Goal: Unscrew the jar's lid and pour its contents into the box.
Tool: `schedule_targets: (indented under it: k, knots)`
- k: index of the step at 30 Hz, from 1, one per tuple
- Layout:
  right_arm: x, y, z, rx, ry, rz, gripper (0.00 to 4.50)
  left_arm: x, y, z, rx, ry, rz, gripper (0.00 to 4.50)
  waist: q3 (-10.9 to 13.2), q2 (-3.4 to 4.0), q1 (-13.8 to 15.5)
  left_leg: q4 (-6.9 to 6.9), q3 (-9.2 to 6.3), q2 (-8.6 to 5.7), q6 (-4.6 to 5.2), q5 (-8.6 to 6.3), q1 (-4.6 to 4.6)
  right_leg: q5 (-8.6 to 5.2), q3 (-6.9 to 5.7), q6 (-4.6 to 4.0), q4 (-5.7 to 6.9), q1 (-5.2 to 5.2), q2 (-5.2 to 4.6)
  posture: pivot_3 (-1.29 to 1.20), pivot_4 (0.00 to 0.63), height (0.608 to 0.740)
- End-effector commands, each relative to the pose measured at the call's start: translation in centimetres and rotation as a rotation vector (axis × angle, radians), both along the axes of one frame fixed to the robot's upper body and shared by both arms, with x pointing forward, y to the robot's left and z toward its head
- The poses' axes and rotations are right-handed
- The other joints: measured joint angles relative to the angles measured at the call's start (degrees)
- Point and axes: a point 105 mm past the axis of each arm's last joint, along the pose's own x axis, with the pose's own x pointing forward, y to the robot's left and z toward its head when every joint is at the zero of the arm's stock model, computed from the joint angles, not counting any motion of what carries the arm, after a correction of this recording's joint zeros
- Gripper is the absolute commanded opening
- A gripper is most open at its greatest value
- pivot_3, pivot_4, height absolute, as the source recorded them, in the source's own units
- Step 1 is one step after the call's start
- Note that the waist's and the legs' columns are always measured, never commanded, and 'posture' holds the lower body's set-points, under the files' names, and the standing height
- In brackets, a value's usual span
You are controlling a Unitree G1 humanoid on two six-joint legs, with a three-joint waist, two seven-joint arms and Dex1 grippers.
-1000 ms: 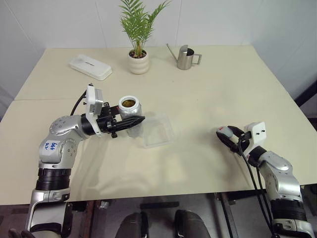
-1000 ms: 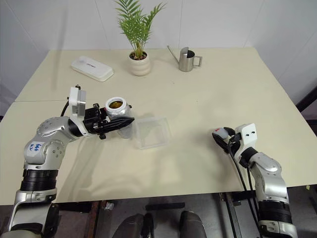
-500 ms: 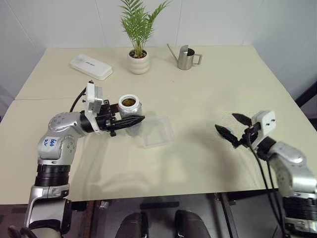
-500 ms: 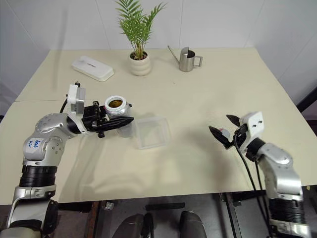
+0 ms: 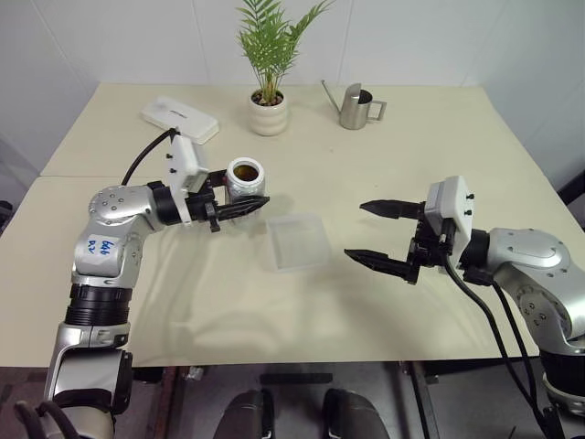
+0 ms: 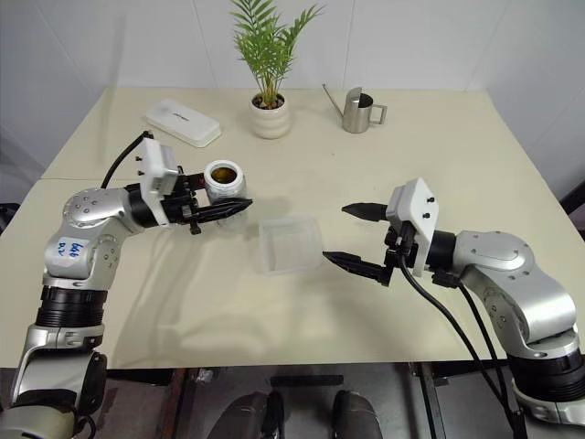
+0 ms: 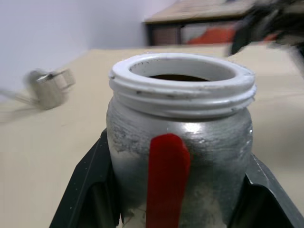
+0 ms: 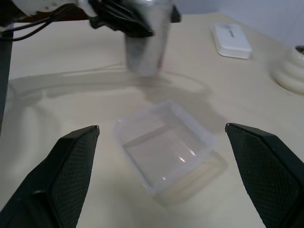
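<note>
Above the table, left gripper clamps the jar, upright, lid off, brown contents inside. Box empty just beside it. Right gripper spread wide, holding nothing. Pouring remains.

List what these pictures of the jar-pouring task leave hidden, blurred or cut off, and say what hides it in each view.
- The jar's base: left wrist view, cut off by the lower edge and flanked by the gripping fingers.
- The contents: head views, too small to identify.
- The watering jug: left wrist view, blurred.
- The jar's top: right wrist view, cut off by the upper edge.
</note>
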Motion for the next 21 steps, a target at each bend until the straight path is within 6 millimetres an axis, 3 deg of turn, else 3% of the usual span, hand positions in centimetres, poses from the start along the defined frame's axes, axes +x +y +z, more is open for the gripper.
schedule_targets:
  k: [1, 3, 5, 10, 15, 17, 21]
  knots:
    - [-0.3, 0.1, -0.2, 0.004, -0.014, -0.013, 4.47, 0.7, -0.7, 1.4, 0.059, -0.164, 0.092, 2.03, 0.0, 0.00, 0.3, 0.01, 0.00, -0.01, 0.02, 0.00, -0.01, 0.01, -0.03, 0.01, 0.00, 0.00, 0.00, 0.00, 0.150, 0.740]
    - [-0.2, -0.2, -0.4, 0.011, -0.006, -0.038, 4.47, 1.1, -1.3, 1.5, 0.085, -0.221, 0.130, 2.03, 0.0, 0.00, 0.6, 0.03, 0.01, -0.03, 0.05, -0.01, -0.04, 0.01, -0.05, 0.03, -0.03, 0.00, 0.00, 0.00, 0.150, 0.740]
    - [-0.1, -0.6, -0.7, 0.014, -0.003, -0.068, 4.47, 1.6, -2.0, 1.2, 0.234, -0.345, 0.171, 2.03, 0.0, 0.00, 0.9, 0.07, 0.01, -0.02, 0.06, -0.01, -0.08, 0.02, -0.07, 0.04, -0.04, -0.01, 0.00, 0.00, 0.150, 0.740]
    - [0.1, -1.1, -1.1, 0.014, -0.003, -0.120, 4.47, 2.0, -4.0, 1.5, 0.406, -0.694, 0.210, 2.03, 0.0, 0.00, 1.0, 0.09, 0.01, -0.05, 0.10, 0.00, -0.09, 0.05, -0.08, 0.08, -0.05, 0.00, -0.02, 0.00, 0.150, 0.740]
    - [0.5, -1.4, -1.1, 0.027, -0.007, -0.152, 4.47, 2.6, -5.4, 2.0, 0.674, -1.240, 0.246, 2.03, 0.0, 0.00, 1.0, 0.05, 0.01, -0.03, 0.11, 0.00, -0.11, 0.05, -0.08, 0.09, -0.06, -0.05, -0.03, 0.00, 0.150, 0.740]
    - [0.6, -1.3, -1.2, 0.032, -0.006, -0.159, 4.47, 1.9, -6.7, 0.7, 0.787, -1.488, 0.148, 2.03, 0.0, 0.00, 1.0, -0.01, 0.07, -0.04, 0.11, 0.00, -0.11, 0.05, -0.06, 0.09, -0.07, -0.08, -0.03, 0.00, 0.150, 0.740]
    - [0.8, -0.9, -1.4, 0.048, -0.003, -0.161, 4.47, 1.6, -8.4, -0.6, 0.831, -1.768, 0.068, 2.03, 0.0, 0.00, 1.1, -0.03, 0.08, -0.05, 0.20, -0.05, -0.16, 0.05, -0.08, 0.09, -0.09, -0.09, -0.02, 0.00, 0.150, 0.740]
